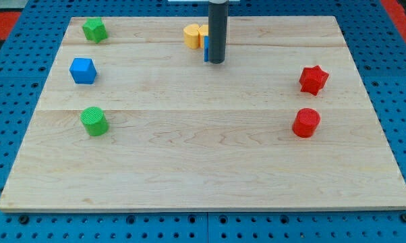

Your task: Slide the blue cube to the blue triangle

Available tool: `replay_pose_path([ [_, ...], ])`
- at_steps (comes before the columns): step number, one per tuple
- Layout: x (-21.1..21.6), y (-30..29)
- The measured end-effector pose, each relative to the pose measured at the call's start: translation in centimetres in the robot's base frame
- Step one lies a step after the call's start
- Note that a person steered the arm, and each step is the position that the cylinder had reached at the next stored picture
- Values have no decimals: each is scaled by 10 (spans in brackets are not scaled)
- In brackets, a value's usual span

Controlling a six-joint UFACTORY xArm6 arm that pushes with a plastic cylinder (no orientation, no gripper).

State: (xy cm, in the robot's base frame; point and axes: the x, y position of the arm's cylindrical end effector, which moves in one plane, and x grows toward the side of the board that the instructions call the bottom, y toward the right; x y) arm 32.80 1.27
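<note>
The blue cube [83, 70] sits on the wooden board [203, 155] at the view's left. A blue block, likely the blue triangle [206, 50], shows only as a thin strip behind my rod near the view's top centre. My tip [216, 62] rests on the board right against that blue strip, on its right side, far to the right of the blue cube.
A yellow hexagon-like block [192, 35] and another yellow block [204, 32] stand just left of the rod. A green star [94, 30] is at top left, a green cylinder [94, 121] at left, a red star [313, 79] and red cylinder [306, 123] at right.
</note>
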Motion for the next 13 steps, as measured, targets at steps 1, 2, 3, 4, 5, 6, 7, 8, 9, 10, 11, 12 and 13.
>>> replay_pose_path([
  [1, 42, -17],
  [2, 60, -79],
  [3, 74, -156],
  [4, 74, -246],
  [5, 54, -261],
  [6, 28, -246],
  [7, 2, -237],
  [8, -17, -229],
  [9, -27, -229],
  [10, -28, -228],
  [11, -35, -220],
  [12, -40, -191],
  [13, -43, -158],
])
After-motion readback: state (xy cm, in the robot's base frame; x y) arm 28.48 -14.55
